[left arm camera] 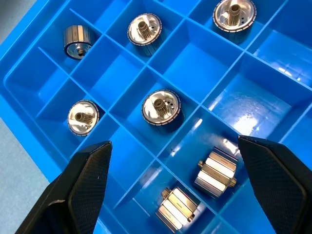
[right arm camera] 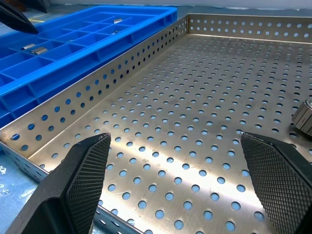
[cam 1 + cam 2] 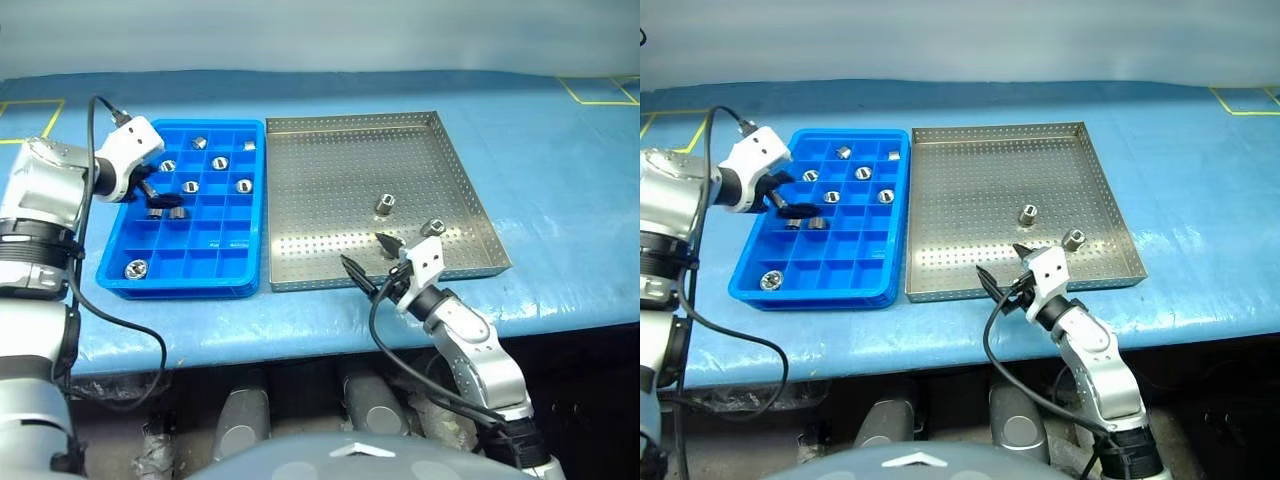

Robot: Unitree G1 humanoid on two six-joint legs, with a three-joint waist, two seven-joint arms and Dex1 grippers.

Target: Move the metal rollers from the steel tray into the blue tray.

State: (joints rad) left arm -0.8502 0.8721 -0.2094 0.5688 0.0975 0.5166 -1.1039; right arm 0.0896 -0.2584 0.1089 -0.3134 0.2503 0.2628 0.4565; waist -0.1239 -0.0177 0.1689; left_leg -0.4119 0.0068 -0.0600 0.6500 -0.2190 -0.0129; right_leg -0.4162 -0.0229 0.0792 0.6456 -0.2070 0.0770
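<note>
The left tool (image 3: 157, 195) hangs wide open and empty over the blue tray (image 3: 232, 270). The right tool (image 3: 368, 258), also spread and empty, sits at the steel tray's (image 3: 330, 180) near rim; two metal rollers (image 3: 385, 206) remain there.

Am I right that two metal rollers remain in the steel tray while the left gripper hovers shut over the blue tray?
Not quite: the left gripper is open, as the left wrist view shows. Two metal rollers do remain in the steel tray, and that gripper hovers over the blue tray.

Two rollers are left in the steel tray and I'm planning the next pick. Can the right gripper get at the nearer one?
Probably yes: the right gripper is open at the steel tray's near rim, nothing between it and the roller.
</note>
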